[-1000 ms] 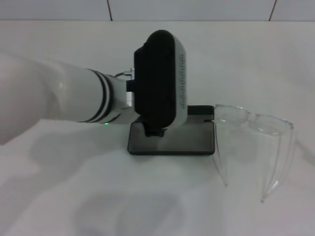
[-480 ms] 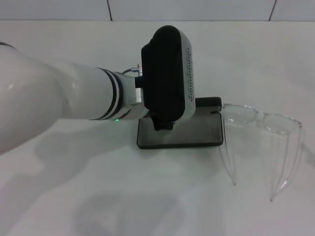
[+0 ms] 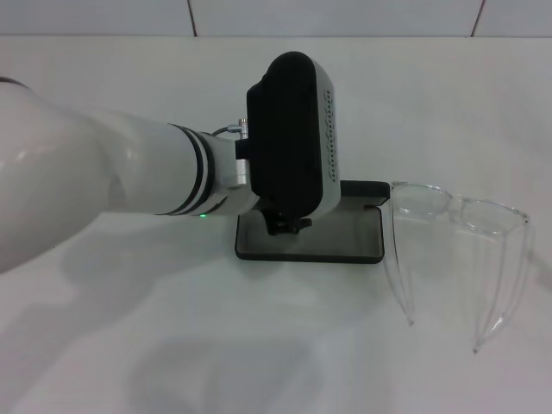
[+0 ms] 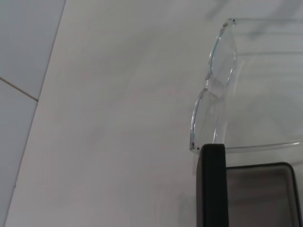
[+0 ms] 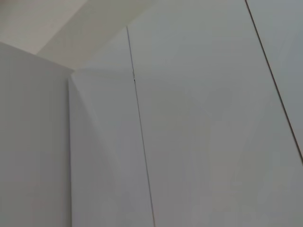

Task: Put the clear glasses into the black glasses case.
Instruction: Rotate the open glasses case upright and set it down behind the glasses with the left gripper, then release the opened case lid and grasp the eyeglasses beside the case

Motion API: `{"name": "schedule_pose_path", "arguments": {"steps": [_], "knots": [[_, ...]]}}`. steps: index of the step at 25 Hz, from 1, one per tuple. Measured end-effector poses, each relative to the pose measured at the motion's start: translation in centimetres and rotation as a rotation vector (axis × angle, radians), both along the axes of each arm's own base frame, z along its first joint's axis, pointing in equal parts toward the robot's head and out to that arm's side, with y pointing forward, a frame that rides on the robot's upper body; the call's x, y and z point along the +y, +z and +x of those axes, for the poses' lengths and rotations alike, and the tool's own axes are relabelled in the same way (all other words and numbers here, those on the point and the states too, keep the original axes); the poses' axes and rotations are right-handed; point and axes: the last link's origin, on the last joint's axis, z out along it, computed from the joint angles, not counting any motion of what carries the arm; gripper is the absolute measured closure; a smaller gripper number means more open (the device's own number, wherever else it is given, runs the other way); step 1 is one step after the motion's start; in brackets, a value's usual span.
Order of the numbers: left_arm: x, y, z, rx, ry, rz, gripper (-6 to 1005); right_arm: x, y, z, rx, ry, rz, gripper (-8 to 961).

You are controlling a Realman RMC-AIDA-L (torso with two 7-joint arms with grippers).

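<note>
Directly beneath the left gripper (image 3: 286, 226), the open black glasses case (image 3: 336, 243) is being set down on the white table (image 3: 259, 345); whether the gripper's fingers are spread cannot be told. Just beside it, the clear glasses (image 3: 457, 216) are being left untouched, temple arms unfolded.

One black glasses case (image 3: 336, 241) lies open on the white table (image 3: 259, 345), its single lid (image 4: 211, 189) raised at the 12 o'clock edge of its one grey-lined tray. One pair of clear glasses (image 3: 457, 233) sits just beside the case at its 3 o'clock side, with two lenses and two temple arms pointing toward 6 o'clock. One robot arm is in view, the left arm (image 3: 129, 172), reaching in from 9 o'clock over the case. One green indicator light (image 3: 201, 216) glows on the arm's wrist.
</note>
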Motion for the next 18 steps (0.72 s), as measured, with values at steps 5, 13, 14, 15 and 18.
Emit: {"name": "schedule_pose_path", "arguments": {"steps": [5, 13, 14, 15, 18], "knots": [[-0.5, 0.6, 0.4, -0.017, 0.027, -0.002, 566, 1.1, -0.2, -0.1, -0.008, -0.004, -0.020, 146], [-1.0, 3.5, 3.1, -0.246, 0.074, 0.004, 529, 7.0, -2.4, -2.1, -0.139, 0.027, -0.243, 150], [-1.0, 3.9, 3.4, -0.290, 0.088, -0.002, 524, 8.1, -2.7, -2.4, -0.178, 0.023, -0.305, 150], [-1.3, 4.5, 3.9, -0.371, 0.113, -0.025, 526, 8.9, -3.0, -2.8, -0.217, 0.019, -0.361, 151], [-2.2, 6.4, 4.6, -0.605, 0.154, -0.125, 530, 11.0, -3.4, -4.0, -0.364, -0.019, -0.530, 152]]}}
